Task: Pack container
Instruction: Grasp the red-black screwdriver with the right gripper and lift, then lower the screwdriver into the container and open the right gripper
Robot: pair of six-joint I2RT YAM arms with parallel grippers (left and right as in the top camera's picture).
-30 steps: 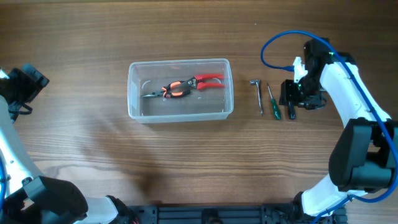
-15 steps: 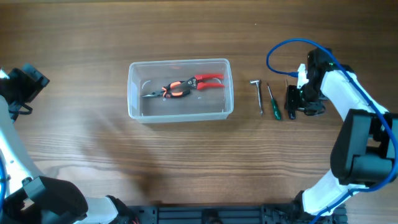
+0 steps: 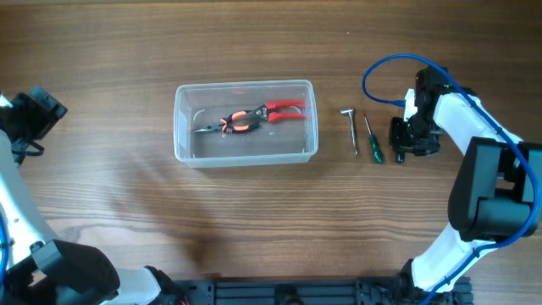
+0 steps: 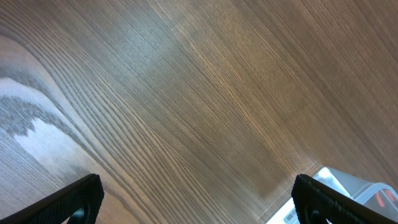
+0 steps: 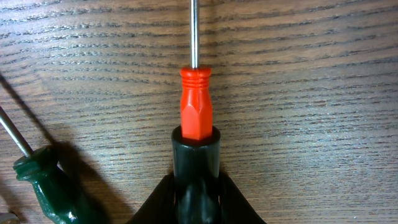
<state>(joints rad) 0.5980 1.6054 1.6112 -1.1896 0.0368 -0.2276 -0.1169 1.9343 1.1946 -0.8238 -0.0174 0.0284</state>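
The clear plastic container (image 3: 179,127) stands mid-table with red-handled pliers (image 3: 250,116) lying inside. To its right lie a small metal L-shaped key (image 3: 353,129) and a green-handled screwdriver (image 3: 372,142). My right gripper (image 3: 400,140) sits down on the table just right of them. In the right wrist view its fingers press both sides of the black part of a red-and-black screwdriver handle (image 5: 196,112), so the right gripper (image 5: 196,186) is shut on it. The left gripper (image 4: 199,196) hangs wide open over bare wood at the far left (image 3: 38,110).
The green screwdriver (image 5: 53,186) lies close beside the gripped one, on its left in the right wrist view. A corner of the container (image 4: 354,186) shows at the lower right of the left wrist view. A blue cable (image 3: 381,72) loops above the right arm.
The right gripper has dropped slightly toward the table and its jaws have closed onto the red-and-black screwdriver's handle. The left arm has not moved.
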